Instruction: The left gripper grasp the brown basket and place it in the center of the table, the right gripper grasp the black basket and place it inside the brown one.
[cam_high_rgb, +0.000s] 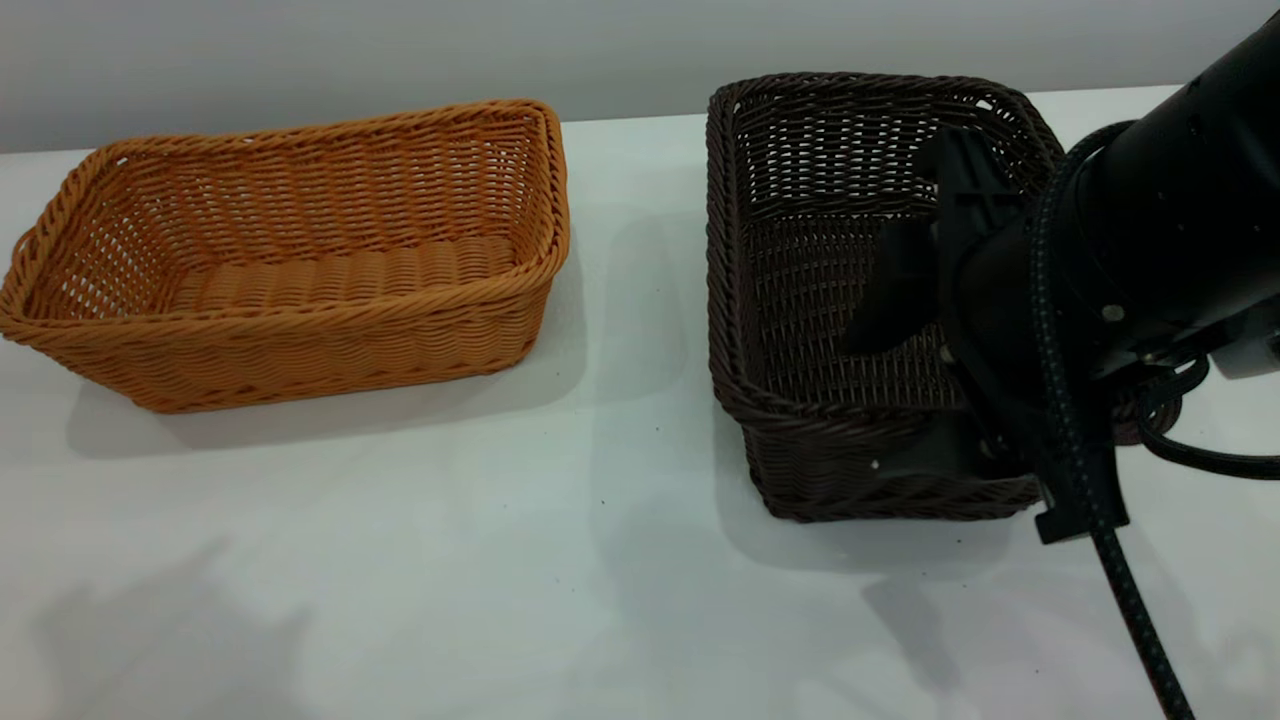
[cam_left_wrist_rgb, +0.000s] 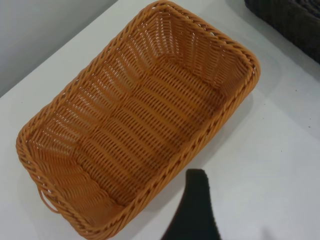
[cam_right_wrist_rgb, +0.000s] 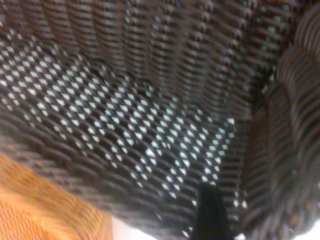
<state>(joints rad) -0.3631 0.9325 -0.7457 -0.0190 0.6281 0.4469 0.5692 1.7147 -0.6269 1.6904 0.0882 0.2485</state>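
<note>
The brown basket (cam_high_rgb: 290, 260) stands upright on the white table (cam_high_rgb: 500, 560), left of middle. In the left wrist view it (cam_left_wrist_rgb: 140, 125) lies below and beside one finger (cam_left_wrist_rgb: 194, 210) of my left gripper, which is clear of it and holds nothing. The black basket (cam_high_rgb: 840, 150) stands on the table to its right. My right gripper (cam_high_rgb: 890, 400) is open and straddles the black basket's near wall by the left corner, one finger inside and one outside. The right wrist view shows the black weave (cam_right_wrist_rgb: 125, 125) close up, with one finger (cam_right_wrist_rgb: 210, 212) inside.
A gap of bare table separates the two baskets. The right arm and its braided cable (cam_high_rgb: 1120, 560) cover the black basket's right side. A corner of the black basket (cam_left_wrist_rgb: 290, 20) shows in the left wrist view, and the brown basket (cam_right_wrist_rgb: 45, 210) in the right wrist view.
</note>
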